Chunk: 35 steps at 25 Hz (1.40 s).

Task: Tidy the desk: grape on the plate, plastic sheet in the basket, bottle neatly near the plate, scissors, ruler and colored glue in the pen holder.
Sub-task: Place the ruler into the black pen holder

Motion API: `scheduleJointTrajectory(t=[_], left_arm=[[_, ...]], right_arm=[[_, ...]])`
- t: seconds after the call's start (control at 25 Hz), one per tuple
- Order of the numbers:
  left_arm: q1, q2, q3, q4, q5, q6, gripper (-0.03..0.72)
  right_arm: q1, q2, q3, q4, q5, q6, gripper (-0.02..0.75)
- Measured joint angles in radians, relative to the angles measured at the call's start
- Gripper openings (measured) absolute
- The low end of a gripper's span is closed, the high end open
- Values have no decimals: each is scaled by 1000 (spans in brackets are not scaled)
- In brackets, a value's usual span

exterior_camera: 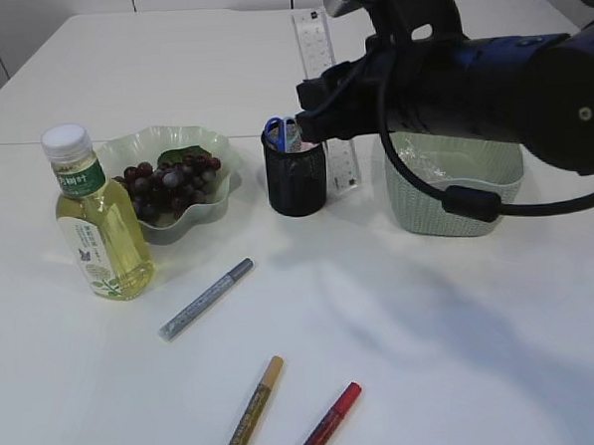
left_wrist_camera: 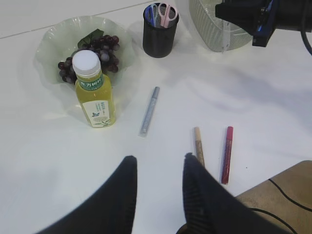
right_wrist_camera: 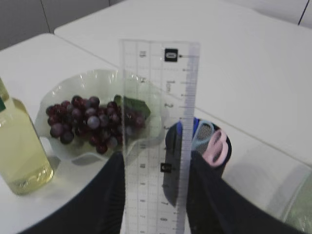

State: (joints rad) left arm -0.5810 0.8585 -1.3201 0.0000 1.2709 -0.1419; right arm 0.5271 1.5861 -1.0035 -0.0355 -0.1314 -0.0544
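The right gripper (right_wrist_camera: 155, 195), jaws closed on the clear ruler (right_wrist_camera: 158, 131), holds it to the right of the pen holder (exterior_camera: 296, 175) towards the table's far edge, where a tilted descent could catch the scissors (right_wrist_camera: 214, 146) inside or tip the holder.

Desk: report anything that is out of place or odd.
Three glue pens, silver, gold and red, lie loose on the table, not in the pen holder. The right pincer holds the ruler upright to the right of it.
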Motion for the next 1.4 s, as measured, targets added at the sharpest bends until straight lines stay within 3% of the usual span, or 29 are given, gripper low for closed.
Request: scheduleJointTrajectory(t=[0.28, 0.64, 1.12, 1.4], left_arm=[[0, 0, 0, 0, 0, 0, 237], [0, 0, 0, 0, 0, 0, 237], [0, 0, 0, 0, 0, 0, 237], [0, 0, 0, 0, 0, 0, 237]], right_arm=[[0, 95, -16, 43, -290, -85, 293], [-2, 256, -205, 174, -318, -267, 293], [-24, 473, -436, 289, -321, -283, 293], [-24, 542, -472, 338, -322, -285, 293]])
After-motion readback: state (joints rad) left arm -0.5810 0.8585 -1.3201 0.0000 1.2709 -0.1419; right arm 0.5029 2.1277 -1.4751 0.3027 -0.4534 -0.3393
